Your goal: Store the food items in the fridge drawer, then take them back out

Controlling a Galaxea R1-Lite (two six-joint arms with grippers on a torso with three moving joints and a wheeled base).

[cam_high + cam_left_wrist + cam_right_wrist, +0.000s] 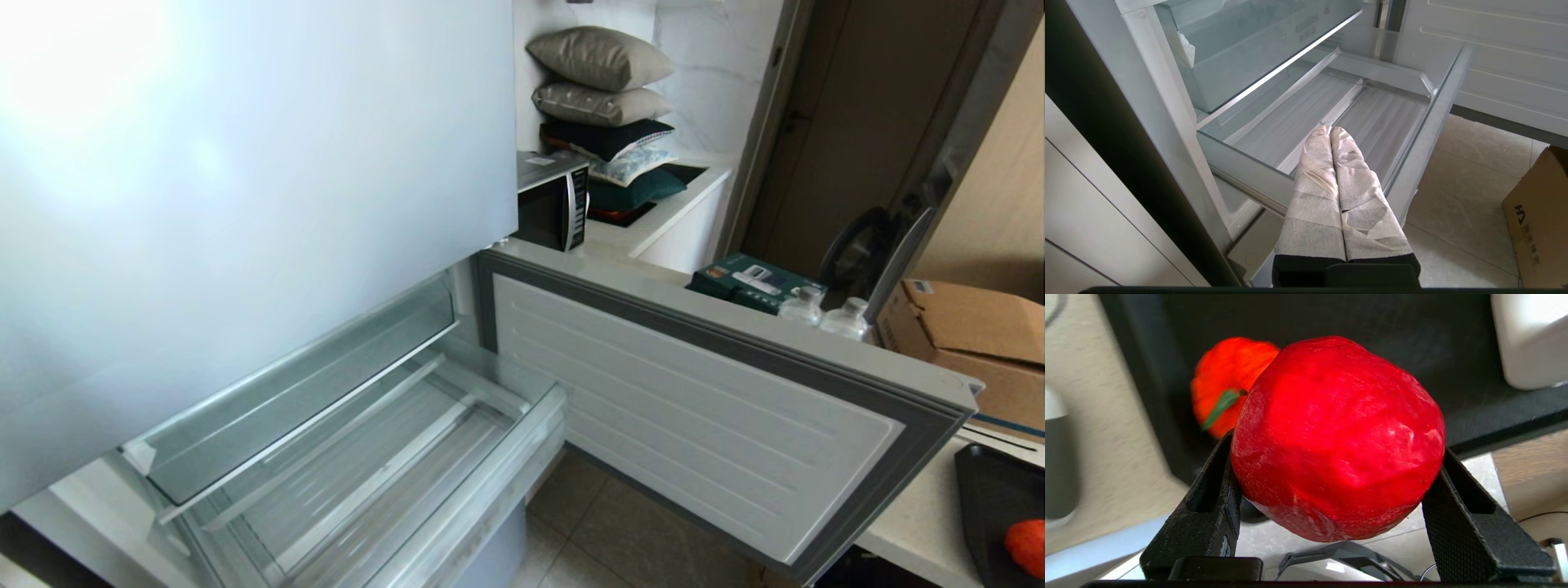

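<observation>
Stacked pillows (600, 57), microwave (553, 208), cardboard box (971, 335)

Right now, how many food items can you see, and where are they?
2. The red apple is clamped in the right end effector; the orange pumpkin sits behind it on the black tray. None in the fridge drawer.

The fridge drawer (392, 482) stood pulled out below the upper fridge door (245, 204), with the coolBox bin (294, 384) just above and behind it, and the lower door (702, 425) swung open to its right. Farther right a tray (992, 498) lay on a counter (914, 523), the orange fruit (1027, 545) on it. The apple (1339, 437) sat between the right gripper's (1331, 473) fingers, before that fruit and above the tray.
</observation>
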